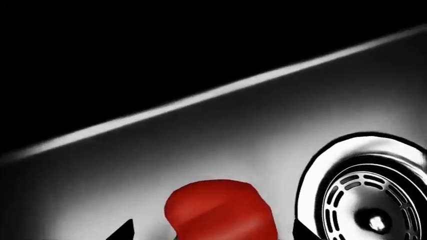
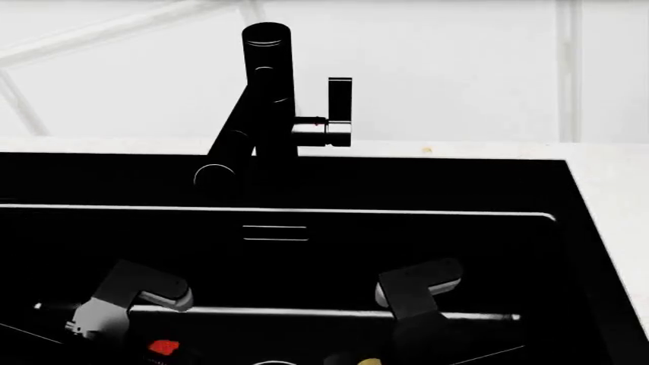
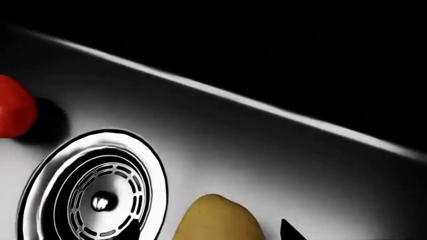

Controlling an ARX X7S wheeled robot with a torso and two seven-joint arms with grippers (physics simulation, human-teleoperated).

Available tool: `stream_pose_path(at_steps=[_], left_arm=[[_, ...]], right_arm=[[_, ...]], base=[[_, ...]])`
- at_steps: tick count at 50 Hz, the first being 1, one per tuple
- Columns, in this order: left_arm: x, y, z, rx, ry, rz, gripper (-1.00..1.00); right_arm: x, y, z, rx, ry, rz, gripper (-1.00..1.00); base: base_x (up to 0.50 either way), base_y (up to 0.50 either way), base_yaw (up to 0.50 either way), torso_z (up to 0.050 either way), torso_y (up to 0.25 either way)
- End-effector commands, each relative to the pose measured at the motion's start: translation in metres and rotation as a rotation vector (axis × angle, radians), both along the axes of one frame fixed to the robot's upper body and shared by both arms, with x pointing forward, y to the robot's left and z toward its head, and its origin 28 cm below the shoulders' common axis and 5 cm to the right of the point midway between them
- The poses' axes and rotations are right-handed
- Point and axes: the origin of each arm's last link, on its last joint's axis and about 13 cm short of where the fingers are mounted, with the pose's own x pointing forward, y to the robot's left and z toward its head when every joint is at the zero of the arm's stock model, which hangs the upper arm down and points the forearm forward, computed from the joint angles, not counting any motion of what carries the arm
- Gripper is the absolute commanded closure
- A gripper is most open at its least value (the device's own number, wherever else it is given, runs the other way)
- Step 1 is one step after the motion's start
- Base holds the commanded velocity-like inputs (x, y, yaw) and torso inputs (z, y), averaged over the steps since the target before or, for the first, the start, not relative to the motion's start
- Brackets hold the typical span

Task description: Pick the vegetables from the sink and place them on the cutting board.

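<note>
- While both arms reach down into the black sink, the head view shows only their wrists and gripper bodies; the faucet stands at the sink's far edge, against the pale counter.
- Left gripper: only two dark fingertip points show at the edge of the left wrist view, one on each side of the red pepper. They stand spread apart with the pepper between them, but I cannot tell whether either one touches it.
- The pepper rests on the sink floor, just beside the round ringed drain. In the head view it is a small red patch at the near edge, below the left arm.
- Right gripper: two dark tips show in the right wrist view, spread to either side of the tan potato. Contact cannot be judged here either.
- The potato lies on the sink floor close to the drain, on the opposite side from the pepper, which sits well apart from it.
- A bright line marks where the sink floor meets its wall in both wrist views.
</note>
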Motion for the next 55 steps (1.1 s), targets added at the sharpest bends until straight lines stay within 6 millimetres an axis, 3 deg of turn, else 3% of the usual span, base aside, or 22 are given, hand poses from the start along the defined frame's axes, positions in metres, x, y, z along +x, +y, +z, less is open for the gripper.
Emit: stream_pose_path(at_steps=[1, 7, 20, 21, 28, 32, 40, 49, 55], left_arm=[[0.007, -0.017, -0.012, -0.016, 0.025, -0.024, -1.00], [0.012, -0.015, -0.016, -0.021, 0.035, 0.005, -1.00], [0.003, -0.018, -0.028, -0.027, 0.088, 0.035, -1.00], [0.004, -0.017, -0.027, -0.023, 0.084, 0.038, 1.00], [0.011, -0.017, -0.017, -0.013, 0.039, 0.043, 1.00], [0.021, -0.015, -0.001, -0.016, -0.030, 0.054, 1.00], [0.003, -0.008, 0.055, -0.021, -0.158, 0.047, 1.00], [-0.009, -0.001, 0.086, -0.038, -0.223, 0.052, 1.00], [-0.023, 0.010, 0.120, -0.057, -0.286, 0.046, 1.00]], right_arm=[[0.000, -0.002, -0.002, 0.016, -0.014, -0.009, -1.00], [-0.002, -0.004, 0.000, 0.016, -0.013, -0.012, -1.00], [-0.004, -0.003, 0.003, 0.017, -0.020, -0.004, -1.00], [-0.004, -0.003, 0.001, 0.019, -0.019, -0.006, -1.00], [-0.005, -0.003, 0.001, 0.023, -0.018, -0.009, -1.00], [-0.005, -0.004, 0.000, 0.024, -0.017, -0.011, -1.00], [-0.006, -0.005, -0.001, 0.027, -0.015, -0.014, -1.00], [-0.007, -0.005, -0.001, 0.031, -0.014, -0.018, -1.00], [-0.007, -0.004, -0.003, 0.038, -0.006, -0.012, -1.00]], base=[[0.00, 0.00, 0.00, 0.000, 0.000], [0.00, 0.00, 0.00, 0.000, 0.000], [0.00, 0.00, 0.00, 0.000, 0.001], [0.00, 0.00, 0.00, 0.000, 0.000], [0.00, 0.00, 0.00, 0.000, 0.001], [0.00, 0.00, 0.00, 0.000, 0.000], [0.00, 0.00, 0.00, 0.000, 0.001], [0.00, 0.00, 0.00, 0.000, 0.001], [0.00, 0.00, 0.00, 0.000, 0.000]])
